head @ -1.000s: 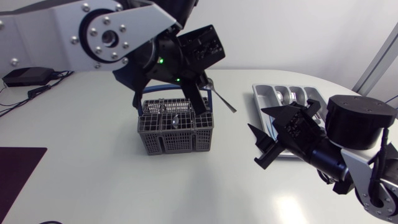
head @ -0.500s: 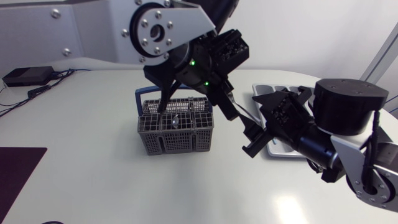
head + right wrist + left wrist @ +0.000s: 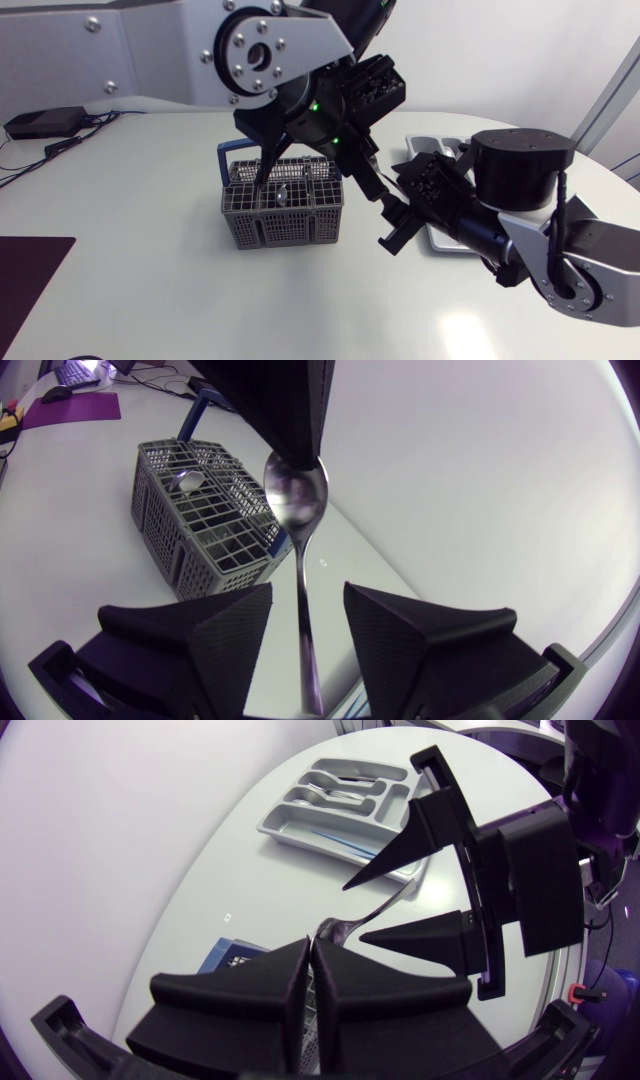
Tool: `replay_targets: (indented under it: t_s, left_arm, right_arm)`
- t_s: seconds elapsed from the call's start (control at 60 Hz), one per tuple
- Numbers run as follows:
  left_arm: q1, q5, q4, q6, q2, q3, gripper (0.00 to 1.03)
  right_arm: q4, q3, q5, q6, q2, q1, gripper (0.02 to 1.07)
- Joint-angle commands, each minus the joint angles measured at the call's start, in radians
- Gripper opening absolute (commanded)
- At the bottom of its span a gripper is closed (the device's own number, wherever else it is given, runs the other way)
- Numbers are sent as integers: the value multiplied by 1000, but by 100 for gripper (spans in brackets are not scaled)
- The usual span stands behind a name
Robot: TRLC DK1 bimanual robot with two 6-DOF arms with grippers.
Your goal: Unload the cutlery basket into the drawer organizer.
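Your left end effector [image 3: 310, 945] is clamped on the bowl tip of the spoon [image 3: 297, 500], holding it above the tabletop [image 3: 150, 250] between the cutlery basket [image 3: 283, 205] and the drawer organizer [image 3: 300, 820], while your right end effector [image 3: 307, 600] stands open, its fingers flanking the spoon's handle with gaps on both sides.

white table [image 3: 140, 270]; dark purple mat [image 3: 28, 285] at its edge.

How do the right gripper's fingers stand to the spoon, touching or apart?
Apart. In the right wrist view the spoon has its handle running between the open fingers of the right gripper, with a clear gap showing on either side of it.
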Motion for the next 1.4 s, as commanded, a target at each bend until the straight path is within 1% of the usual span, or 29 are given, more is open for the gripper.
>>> replay_targets:
  t_s: [0.0,0.05,0.1,0.15,0.317,0.667,0.7,0.817,0.867,0.883,0.933,0.95,1.0,1.033,1.117,1.217,1.317,1.367,1.383]
  left_arm:
    - [-9,6,-9,-23,17,15,3]
    - [-9,6,-9,-23,17,15,3]
    - [-10,6,-9,-23,17,14,3]
    - [-10,6,-9,-23,18,12,3]
    - [-10,4,-9,-23,20,2,3]
    - [-24,-2,-8,-26,20,0,4]
    - [-24,-4,-8,-27,20,3,9]
    - [-24,-4,-8,-27,18,11,40]
    - [-24,-4,-8,-27,17,14,55]
    - [-24,-4,-8,-27,15,14,64]
    - [-22,-4,-8,-27,11,14,81]
    - [-22,-4,-8,-27,11,14,85]
    - [-18,-4,-8,-27,6,17,92]
    - [-16,-4,-5,-27,2,17,95]
    - [-1,-4,2,-26,-12,20,95]
    - [27,-4,11,-26,-41,23,95]
    - [67,-4,28,-18,-83,17,96]
    - [85,-4,28,0,-98,11,96]
    - [94,-4,28,6,-104,8,96]
  right_arm:
    - [4,24,13,-16,15,6,39]
    - [-2,24,13,-19,16,4,29]
    - [-6,24,13,-21,18,6,22]
    - [-15,26,13,-21,21,6,11]
    - [-38,27,11,-21,25,12,7]
    - [-75,29,11,-19,18,18,7]
    - [-78,29,11,-19,18,18,7]
    - [-84,27,11,-21,13,17,7]
    - [-88,27,10,-21,10,15,7]
    - [-88,27,8,-21,9,15,7]
    - [-91,26,4,-21,7,12,7]
    - [-95,26,2,-21,7,12,7]
    - [-96,23,-4,-22,4,7,7]
    - [-98,20,-12,-28,1,3,7]
    - [-114,12,-46,-44,-14,-22,7]
    - [-153,-2,-116,-81,-56,-89,7]
    - [-225,-13,-222,-147,-114,-201,7]
    - [-277,-13,-311,-194,-139,-284,7]
    - [-297,-13,-354,-211,-149,-319,7]
